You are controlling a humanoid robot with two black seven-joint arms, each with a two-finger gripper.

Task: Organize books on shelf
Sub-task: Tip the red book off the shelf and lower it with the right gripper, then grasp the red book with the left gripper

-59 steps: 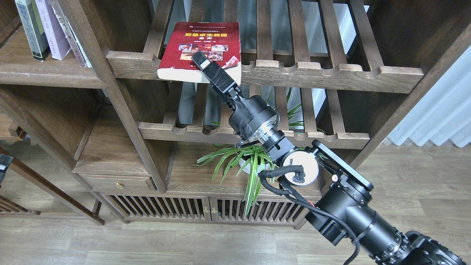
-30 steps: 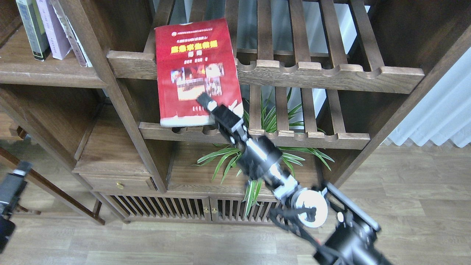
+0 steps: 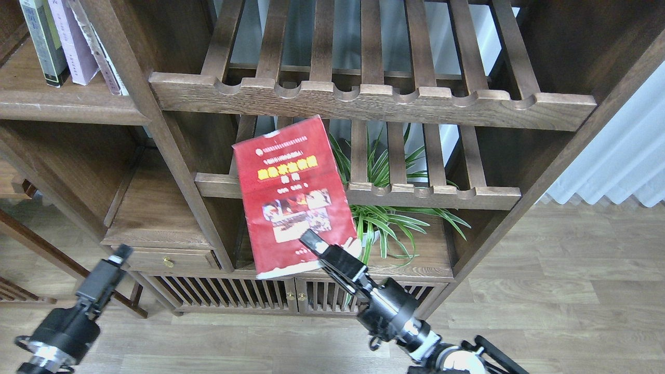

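Red book (image 3: 291, 197) clamped at bottom edge by right fingers (image 3: 311, 242).

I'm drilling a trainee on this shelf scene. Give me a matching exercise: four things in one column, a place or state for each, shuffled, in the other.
Things
1. red book
2. right gripper
3. left gripper
4. plant

Places or states
A. low on the left, holding nothing
B. behind the slatted rack
C. held in the air, cover facing the camera
D. clamped on a book's lower edge

Pairs: 1-C, 2-D, 3-A, 4-B
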